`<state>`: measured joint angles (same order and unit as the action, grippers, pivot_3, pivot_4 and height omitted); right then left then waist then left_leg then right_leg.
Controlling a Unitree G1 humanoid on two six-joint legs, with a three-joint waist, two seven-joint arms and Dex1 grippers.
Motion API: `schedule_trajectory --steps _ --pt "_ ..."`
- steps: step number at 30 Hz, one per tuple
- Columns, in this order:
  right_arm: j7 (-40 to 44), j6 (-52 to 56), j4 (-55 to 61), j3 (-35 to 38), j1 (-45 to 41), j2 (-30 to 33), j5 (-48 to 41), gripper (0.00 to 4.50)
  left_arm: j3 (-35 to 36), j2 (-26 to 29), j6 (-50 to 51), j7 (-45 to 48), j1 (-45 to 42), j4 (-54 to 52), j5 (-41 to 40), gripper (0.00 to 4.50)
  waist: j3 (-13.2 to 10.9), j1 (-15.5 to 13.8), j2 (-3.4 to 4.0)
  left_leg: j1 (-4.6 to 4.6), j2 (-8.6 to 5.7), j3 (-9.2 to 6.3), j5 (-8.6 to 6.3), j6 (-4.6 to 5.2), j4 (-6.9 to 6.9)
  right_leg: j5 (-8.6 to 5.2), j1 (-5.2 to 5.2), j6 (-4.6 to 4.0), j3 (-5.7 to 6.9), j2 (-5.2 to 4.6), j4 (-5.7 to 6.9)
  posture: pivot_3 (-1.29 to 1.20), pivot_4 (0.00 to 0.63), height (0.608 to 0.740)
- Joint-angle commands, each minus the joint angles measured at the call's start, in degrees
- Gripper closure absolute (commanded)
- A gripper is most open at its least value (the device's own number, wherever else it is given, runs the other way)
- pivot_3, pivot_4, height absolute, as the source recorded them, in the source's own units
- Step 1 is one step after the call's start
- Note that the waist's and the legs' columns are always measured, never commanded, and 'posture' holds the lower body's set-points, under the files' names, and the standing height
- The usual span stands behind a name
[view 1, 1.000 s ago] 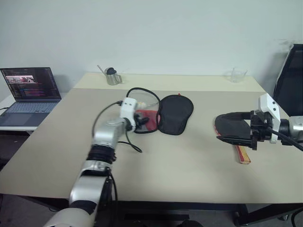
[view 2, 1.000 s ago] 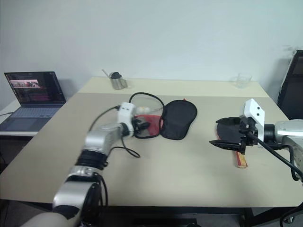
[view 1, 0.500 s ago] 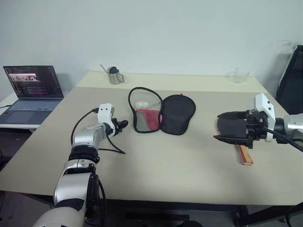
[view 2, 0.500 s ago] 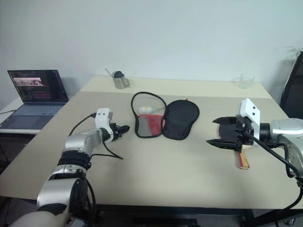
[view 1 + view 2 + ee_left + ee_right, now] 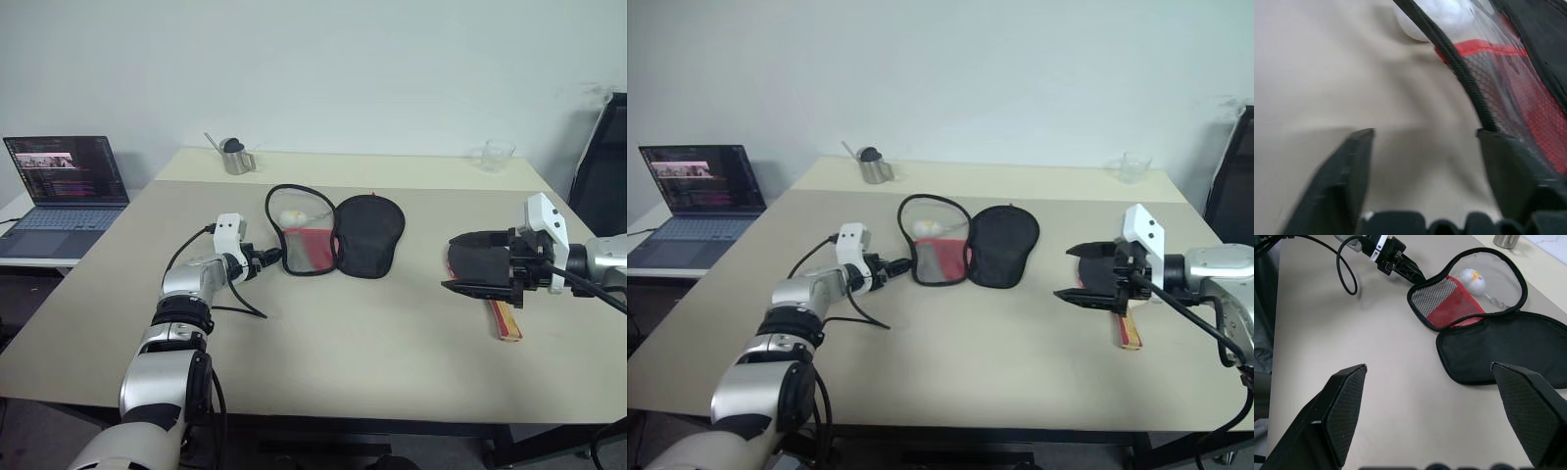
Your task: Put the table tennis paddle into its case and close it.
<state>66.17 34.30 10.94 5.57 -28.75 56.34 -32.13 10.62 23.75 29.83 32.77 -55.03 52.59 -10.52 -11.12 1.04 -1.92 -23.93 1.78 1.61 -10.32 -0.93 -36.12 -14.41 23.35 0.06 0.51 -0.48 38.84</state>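
Note:
The case (image 5: 370,235) lies unzipped and spread flat in the middle of the table. Its mesh-and-red half (image 5: 302,240) is on the left, with a white ball charm (image 5: 292,216) inside it. My left gripper (image 5: 269,257) sits low at the mesh half's left rim. It is open, and one finger (image 5: 1508,166) is against the zipper edge (image 5: 1459,73). The table tennis paddle (image 5: 480,259) lies at the right, its striped handle (image 5: 505,319) pointing toward the front edge. Well above the paddle's black face, my right gripper (image 5: 451,262) hovers wide open with nothing in it.
An open laptop (image 5: 64,186) stands on a side table at the left. A metal cup (image 5: 234,159) and a clear glass cup (image 5: 495,155) stand at the table's far edge. A black chair (image 5: 602,157) is beyond the right corner.
A second ago my left gripper was half open at the mesh half's edge. It has opened further, drew back left, and returned to the rim. The case lies flat. My right gripper has not moved.

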Motion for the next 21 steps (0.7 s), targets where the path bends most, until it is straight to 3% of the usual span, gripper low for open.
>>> schedule_trajectory --steps 1,15,21 --pt "0.02 -0.41 0.83 1.27 -0.9 0.5 -0.03 0.0 -0.64 0.69 0.75 2.98 -0.6 -3.17 -0.91 0.05 0.0 0.0 0.0 0.0 0.0 0.0 0.0 0.0 0.0 0.0 0.0 0.0 0.01 0.0 0.0 0.0 0.15 0.74" --pt "0.0 0.02 1.45 2.43 0.31 1.42 -0.4 0.0 -1.22 4.07 1.88 6.76 2.82 -7.06 -0.91 0.05 -0.01 0.22 -0.01 -0.01 0.02 -0.01 0.0 0.0 0.02 0.0 0.01 0.0 0.01 -0.03 -0.03 0.0 0.15 0.74" --pt "-0.49 0.36 0.62 3.71 -0.32 1.82 -0.71 0.0 -4.26 7.28 2.92 22.45 12.88 -27.98 -6.65 0.05 -0.01 0.52 -0.01 -0.04 0.09 -0.04 -0.01 -0.01 0.11 -0.02 0.08 -0.03 -0.07 -0.04 -0.09 0.0 0.15 0.74"
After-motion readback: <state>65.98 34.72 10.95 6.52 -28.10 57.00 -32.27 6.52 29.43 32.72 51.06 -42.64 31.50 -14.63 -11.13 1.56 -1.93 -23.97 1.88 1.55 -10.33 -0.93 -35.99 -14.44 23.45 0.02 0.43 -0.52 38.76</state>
